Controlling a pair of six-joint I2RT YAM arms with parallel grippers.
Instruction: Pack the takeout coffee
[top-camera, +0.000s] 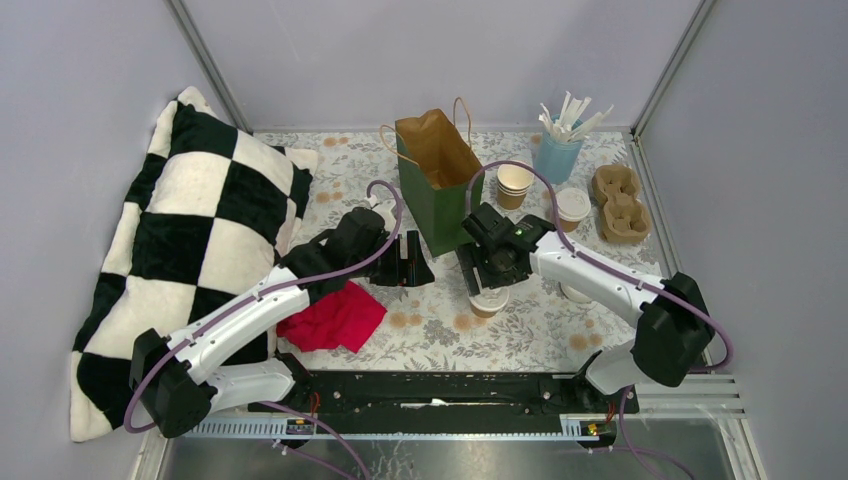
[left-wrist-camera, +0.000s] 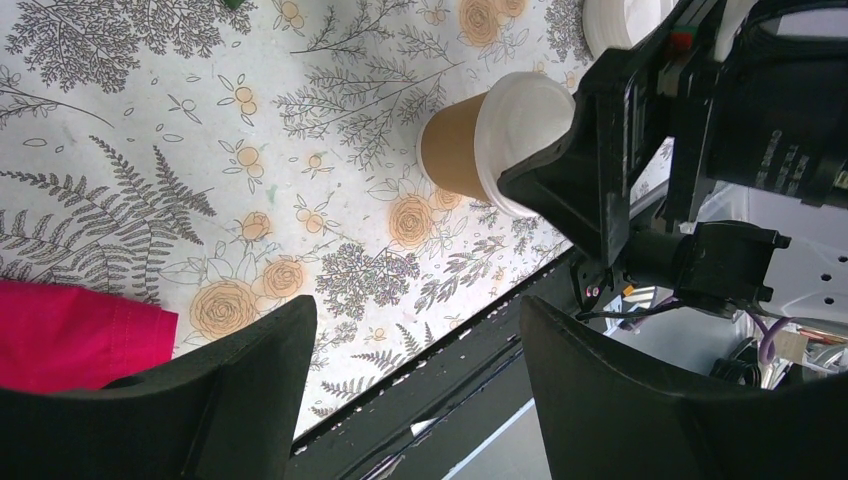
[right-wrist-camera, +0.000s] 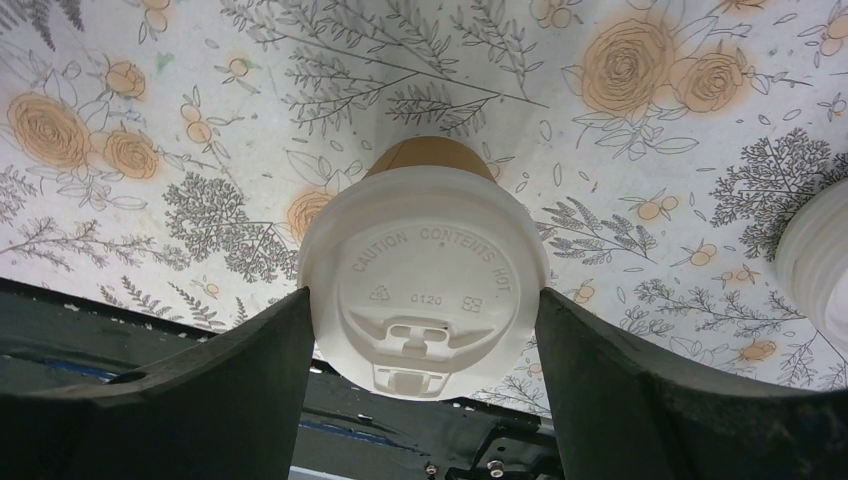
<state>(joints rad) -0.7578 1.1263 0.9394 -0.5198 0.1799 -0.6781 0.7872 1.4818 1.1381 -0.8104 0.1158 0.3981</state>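
A takeout coffee cup, tan paper with a white lid, stands upright on the flowered table in front of the green paper bag. My right gripper has closed on it. In the right wrist view both fingers press the rim of the lid, so the right gripper is shut on the cup. The same cup shows in the left wrist view. My left gripper hovers left of the bag's base. It is open with nothing between its fingers. A second lidded cup stands behind the right arm.
A stack of open paper cups, a blue cup of white sticks and a cardboard cup carrier sit at the back right. A red cloth lies under the left arm. A checkered pillow fills the left side.
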